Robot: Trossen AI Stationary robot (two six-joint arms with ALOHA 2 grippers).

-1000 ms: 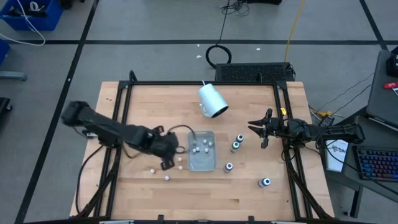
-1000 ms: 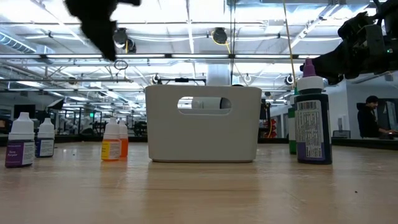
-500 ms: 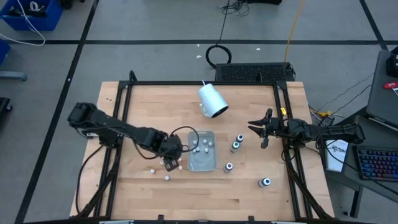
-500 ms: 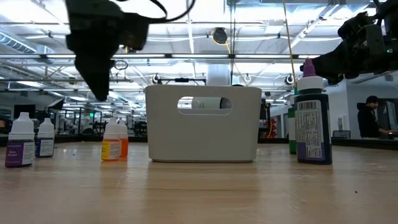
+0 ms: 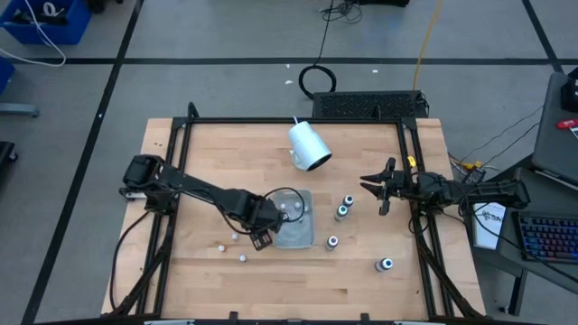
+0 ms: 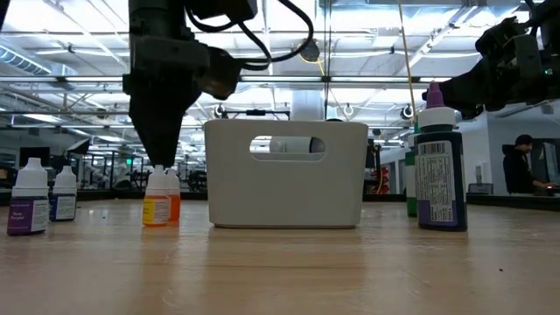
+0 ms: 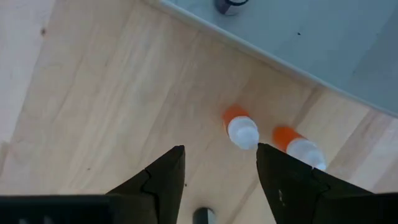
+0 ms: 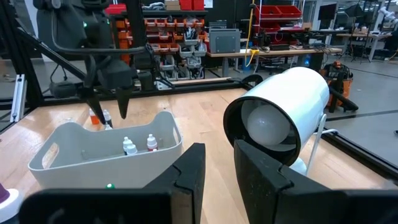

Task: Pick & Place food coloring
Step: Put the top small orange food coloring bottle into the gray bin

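Observation:
Two small orange food coloring bottles (image 7: 241, 129) (image 6: 158, 198) stand upright on the table just left of the grey-white tray (image 5: 300, 235). My left gripper (image 7: 221, 171) (image 6: 161, 144) hangs open above them, fingers pointing down, touching nothing. More white-capped bottles (image 8: 138, 145) stand inside the tray, and others (image 5: 233, 246) on the wood to its left. Several dark bottles with pale caps (image 5: 342, 212) stand right of the tray. My right gripper (image 5: 379, 190) waits open near the table's right edge.
A large white lamp stands aimed sideways at the far middle of the table. One dark bottle (image 5: 386, 264) stands alone near the right front. A purple and a blue bottle with white caps show at the left in the low view. A black frame rail (image 5: 298, 121) rims the table.
My left arm has come down until its open fingers hang just above the two orange bottles. The bottles and the tray have stayed where they were.

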